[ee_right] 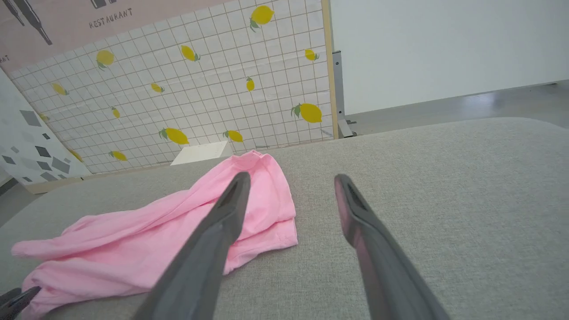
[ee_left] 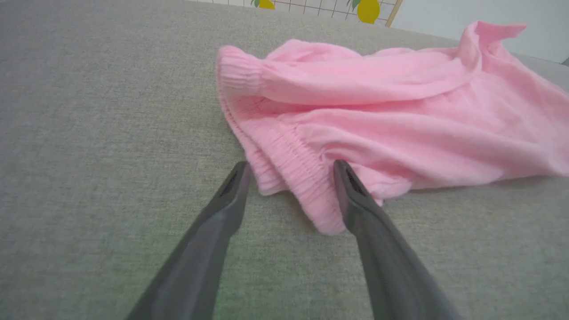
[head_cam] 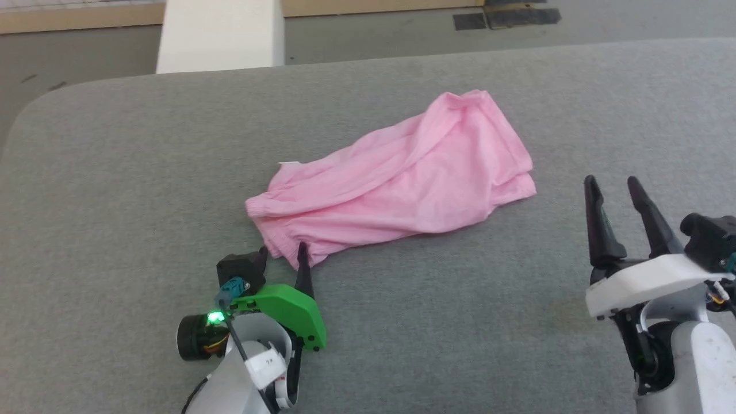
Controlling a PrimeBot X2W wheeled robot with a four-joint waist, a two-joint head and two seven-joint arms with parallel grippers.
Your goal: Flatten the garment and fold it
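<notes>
The garment lies rumpled near the middle of the grey surface. In the head view its long axis runs from 8 o'clock to 2 o'clock. The gathered elastic edge is the end pointing to 8 o'clock, and the looser, wider end points to 2 o'clock. A small white tag pokes out along the garment's 10 o'clock side, near the elastic end.

The left gripper sits at the garment's 8 o'clock tip with its jaws spread. In the left wrist view the jaws stand either side of the lowest fold of the elastic edge. The cloth lies between them, unpinched, and the jaw at 3 o'clock is touching or just beside it.

The right gripper is at 4 o'clock from the garment, clear of the cloth, with its jaws spread and nothing between them. In the right wrist view the garment stretches away toward 9 o'clock.
</notes>
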